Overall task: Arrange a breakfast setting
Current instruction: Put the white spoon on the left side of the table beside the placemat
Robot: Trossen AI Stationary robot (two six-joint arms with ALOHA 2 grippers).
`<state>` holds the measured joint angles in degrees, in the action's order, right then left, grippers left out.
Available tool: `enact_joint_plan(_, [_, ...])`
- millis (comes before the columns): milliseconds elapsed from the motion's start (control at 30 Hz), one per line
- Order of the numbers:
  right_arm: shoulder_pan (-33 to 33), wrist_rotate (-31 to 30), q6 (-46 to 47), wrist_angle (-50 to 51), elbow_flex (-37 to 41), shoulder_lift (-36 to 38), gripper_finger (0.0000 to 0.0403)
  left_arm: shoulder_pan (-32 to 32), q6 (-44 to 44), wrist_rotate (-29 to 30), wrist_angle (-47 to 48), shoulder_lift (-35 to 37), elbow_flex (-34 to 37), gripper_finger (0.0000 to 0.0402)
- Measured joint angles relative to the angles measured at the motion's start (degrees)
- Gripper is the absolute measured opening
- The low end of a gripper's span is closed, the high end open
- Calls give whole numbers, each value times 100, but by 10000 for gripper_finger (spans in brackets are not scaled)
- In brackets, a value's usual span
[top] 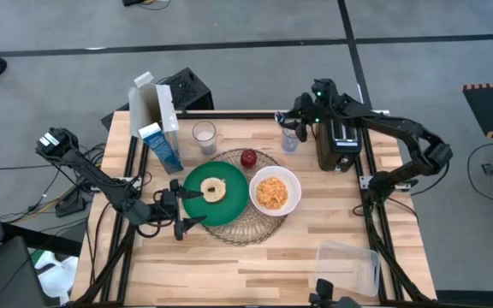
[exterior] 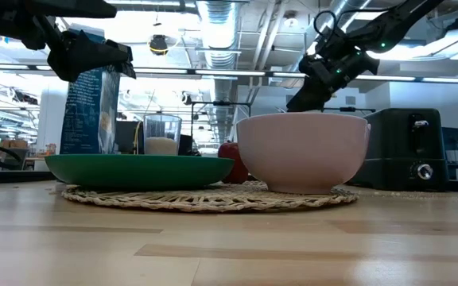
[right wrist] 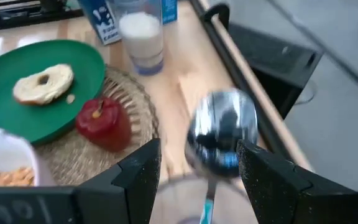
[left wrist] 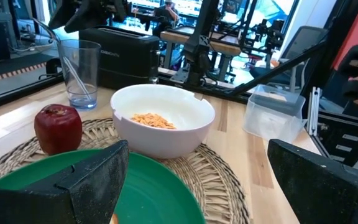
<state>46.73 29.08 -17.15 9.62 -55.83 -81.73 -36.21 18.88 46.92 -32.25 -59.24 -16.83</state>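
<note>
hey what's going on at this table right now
A two-arm robot is laying out breakfast. On the woven mat sit a green plate with a bagel, a white bowl of orange food and a red apple. A carton and a glass of milk stand behind. The right gripper hangs over an empty glass, with a spoon between its fingers. The left gripper sits open at the plate's edge.

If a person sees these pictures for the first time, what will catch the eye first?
First, the green plate with a pale bagel, on the round woven mat beside a white bowl of orange cereal. Then the right gripper, over a clear glass near the black toaster, with a shiny spoon between its fingers.
</note>
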Motion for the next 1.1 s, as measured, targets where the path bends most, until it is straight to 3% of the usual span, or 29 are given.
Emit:
enact_joint_plan(267, [-593, -755, 120, -278, -1, 0, 240, 0, -38, 1, 45, 0, -2, 369])
enact_joint_plan(633, [-1803, -3851, -33, -236, 0, 0, 240, 0, -157, 0, 61, 0, -2, 369])
enact_joint_plan(900, [-1909, -4182, 12, -248, 0, 0, 237, 0, -108, -2, 197, 0, -2, 369])
enact_joint_plan(1100, [-1889, -4413, -6, -238, 0, 0, 201, 0, -102, -1, 195, 0, -2, 369])
